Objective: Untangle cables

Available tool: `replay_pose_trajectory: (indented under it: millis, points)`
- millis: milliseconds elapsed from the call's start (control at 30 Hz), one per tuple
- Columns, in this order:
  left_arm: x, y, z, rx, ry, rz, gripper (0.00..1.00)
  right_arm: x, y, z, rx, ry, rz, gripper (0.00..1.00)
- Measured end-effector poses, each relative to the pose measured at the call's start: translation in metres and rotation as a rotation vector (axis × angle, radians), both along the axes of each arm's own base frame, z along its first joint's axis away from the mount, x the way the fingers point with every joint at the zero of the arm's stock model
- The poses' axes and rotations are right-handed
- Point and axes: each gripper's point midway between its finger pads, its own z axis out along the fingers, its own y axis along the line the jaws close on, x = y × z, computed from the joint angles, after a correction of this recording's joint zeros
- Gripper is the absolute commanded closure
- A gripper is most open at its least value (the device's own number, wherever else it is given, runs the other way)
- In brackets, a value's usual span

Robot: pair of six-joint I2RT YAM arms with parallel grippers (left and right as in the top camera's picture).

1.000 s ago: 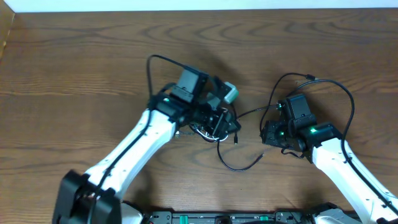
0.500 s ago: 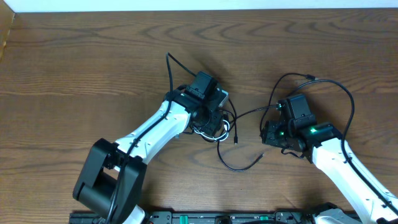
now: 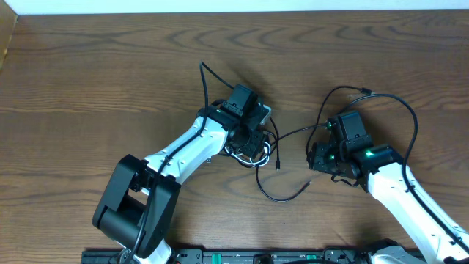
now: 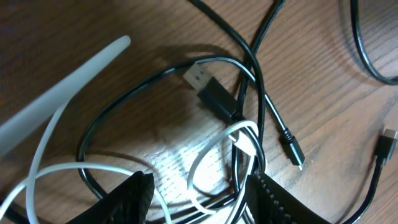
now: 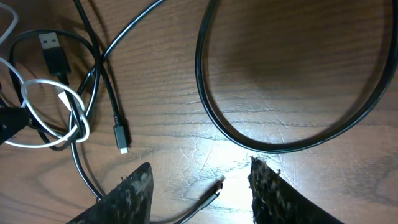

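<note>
The black cable [image 3: 272, 192] and white cable [image 3: 238, 155] lie tangled on the wooden table. My left gripper [image 3: 255, 147] sits over the tangle. In the left wrist view it [image 4: 199, 205] is open, with loops of the white cable [image 4: 208, 155] and black cable [image 4: 93, 127] between its fingers, and a black USB plug [image 4: 208, 92] just ahead. My right gripper [image 3: 315, 158] is open to the right of the tangle. In the right wrist view it [image 5: 202, 193] straddles the black cable's free plug end [image 5: 214, 190] without touching it.
A thick black robot wire [image 5: 280, 146] [image 3: 407, 110] loops on the table ahead of my right gripper and arcs over the right arm. A small black plug [image 5: 121, 140] lies between the grippers. A blurred white bar [image 4: 62, 87] crosses the left wrist view.
My left wrist has turned, settling lower over the tangle. The right arm and the loose black cable end have not moved.
</note>
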Motion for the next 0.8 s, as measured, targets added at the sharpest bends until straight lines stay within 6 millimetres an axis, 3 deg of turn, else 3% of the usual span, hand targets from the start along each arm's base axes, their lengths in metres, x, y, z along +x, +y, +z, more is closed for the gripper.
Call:
replay_pose_trajectory:
  millis: [300,567,800]
  points:
    - [0.002,-0.002,0.000,-0.010,-0.011,-0.001,0.47,0.000,0.000,0.000,0.000,0.000,0.000,0.53]
    - [-0.005,0.003,-0.015,-0.010,0.002,0.020,0.47,0.000,0.000,0.000,0.000,0.000,0.000,0.53]
    - [-0.002,0.001,-0.016,-0.024,-0.008,0.037,0.48,-0.001,0.000,-0.001,-0.002,0.005,0.000,0.53]
